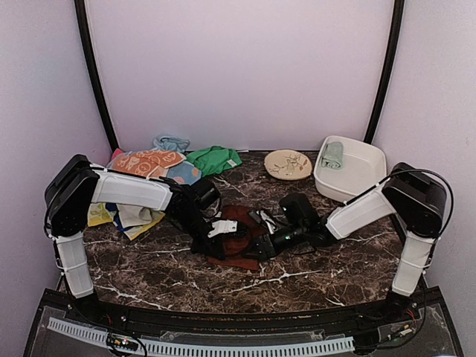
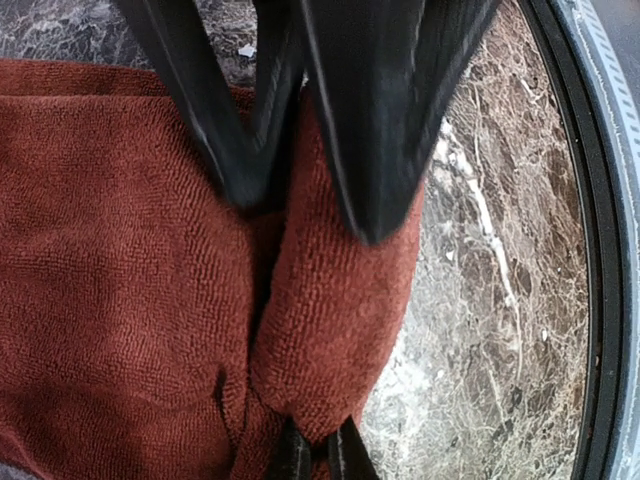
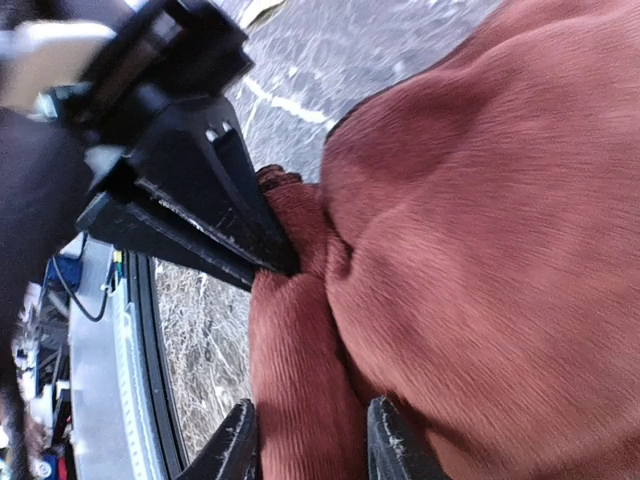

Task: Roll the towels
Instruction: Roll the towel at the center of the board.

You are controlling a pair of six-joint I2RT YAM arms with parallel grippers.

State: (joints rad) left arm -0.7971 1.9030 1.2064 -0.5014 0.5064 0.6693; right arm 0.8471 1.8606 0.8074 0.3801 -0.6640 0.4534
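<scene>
Maroon towel [image 1: 239, 242] lies partly folded at the middle of the marble table [image 1: 320, 279], between your two arms. Your left gripper [image 2: 305, 212] is closed on a raised fold along the towel's edge, its fingertips drawn together with the cloth pinched between them. Your right gripper [image 3: 312, 425] meets the same fold from the opposite side. Its fingers stand apart with cloth filling the gap, and whether they press it cannot be told. A mint-green towel [image 1: 332, 155] rests in the white tub [image 1: 366, 169] at the back right, beside a round plate [image 1: 288, 164]. More coloured towels [image 1: 149, 163] are heaped at the back left.
</scene>
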